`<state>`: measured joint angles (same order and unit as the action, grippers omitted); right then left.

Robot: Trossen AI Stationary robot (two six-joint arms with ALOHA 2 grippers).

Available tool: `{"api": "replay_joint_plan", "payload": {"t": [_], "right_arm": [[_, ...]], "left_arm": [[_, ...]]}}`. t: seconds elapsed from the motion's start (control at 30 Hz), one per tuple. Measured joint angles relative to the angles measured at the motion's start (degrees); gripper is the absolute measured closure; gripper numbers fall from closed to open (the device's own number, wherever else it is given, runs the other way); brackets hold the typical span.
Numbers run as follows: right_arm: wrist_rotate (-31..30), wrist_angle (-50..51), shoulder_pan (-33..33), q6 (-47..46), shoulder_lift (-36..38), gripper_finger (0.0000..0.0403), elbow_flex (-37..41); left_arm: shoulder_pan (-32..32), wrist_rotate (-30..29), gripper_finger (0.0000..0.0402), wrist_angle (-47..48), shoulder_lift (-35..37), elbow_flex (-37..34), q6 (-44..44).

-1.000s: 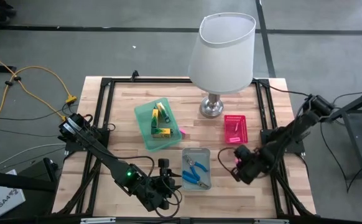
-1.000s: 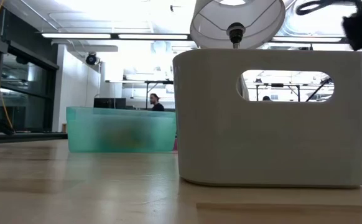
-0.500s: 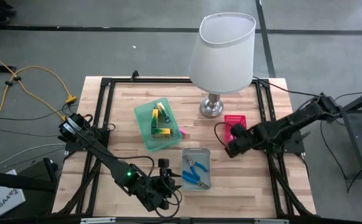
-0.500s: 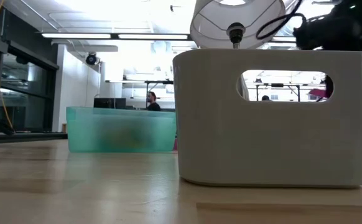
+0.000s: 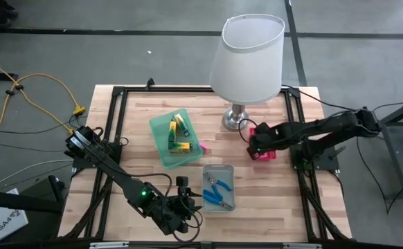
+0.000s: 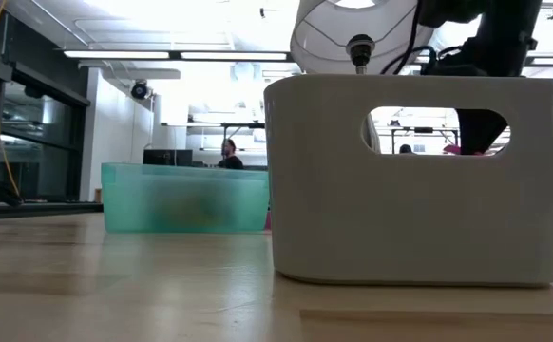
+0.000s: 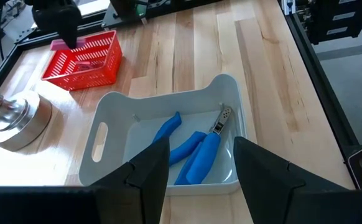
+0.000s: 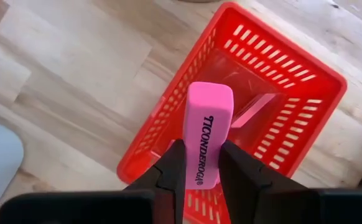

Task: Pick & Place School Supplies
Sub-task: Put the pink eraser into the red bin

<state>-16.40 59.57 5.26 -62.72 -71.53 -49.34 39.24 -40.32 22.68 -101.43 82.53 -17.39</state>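
Right tool (image 8: pixel 198 163) found clamped on a flat pink bar (image 8: pixel 207 134), held above the inside of the pink tray (image 8: pixel 296 106), beside the lamp base (image 5: pixel 235 119). Second pink bar (image 8: pixel 252 109) noted lying inside that tray already. Bar gripped at its lower end, long axis pointing toward the tray's middle.

Left tool (image 7: pixel 196 163) parked at the counter's (image 5: pixel 139 114) front edge, fingers standing apart, nothing between them, looking at the grey tray (image 7: pixel 108 123) with blue-handled pliers (image 7: pixel 203 154) inside. Yellow-and-green pieces (image 5: pixel 178 131) lodged in the green tray (image 5: pixel 158 124).

Step judged as placement of the bar into the pink tray. Recommended: release here, since the present position sat over the tray's inside. Lower before opening, to limit bounce off the slotted floor. Keep clear of the lamp base during withdrawal.
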Motion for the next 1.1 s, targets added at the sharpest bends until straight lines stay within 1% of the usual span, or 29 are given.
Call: {"api": "replay_joint_plan", "payload": {"t": [0.23,0.47,0.7,0.9,1.1], "right_arm": [[2.9,0.1,-2.9,0.2,0.0,0.0328,0.0],[3.3,-0.1,-3.6,1.1,0.0,0.0309,0.3],[3.5,-1.3,-3.6,0.8,-0.1,0.0308,4.7],[5.0,-6.0,-3.6,1.3,-0.1,0.0319,8.2],[6.0,-10.1,-4.6,1.5,-0.1,0.0310,11.1]], "left_arm": [[0.0,0.0,0.0231,0.0,0.0,0.0,0.0],[0.0,0.0,0.0231,0.0,0.0,0.0,0.0],[0.0,0.0,0.0231,0.0,0.0,0.0,0.0],[0.0,0.0,0.0231,0.0,0.0,0.0,0.0],[0.0,0.0,0.0231,0.0,0.0,0.0,-0.1]]}}
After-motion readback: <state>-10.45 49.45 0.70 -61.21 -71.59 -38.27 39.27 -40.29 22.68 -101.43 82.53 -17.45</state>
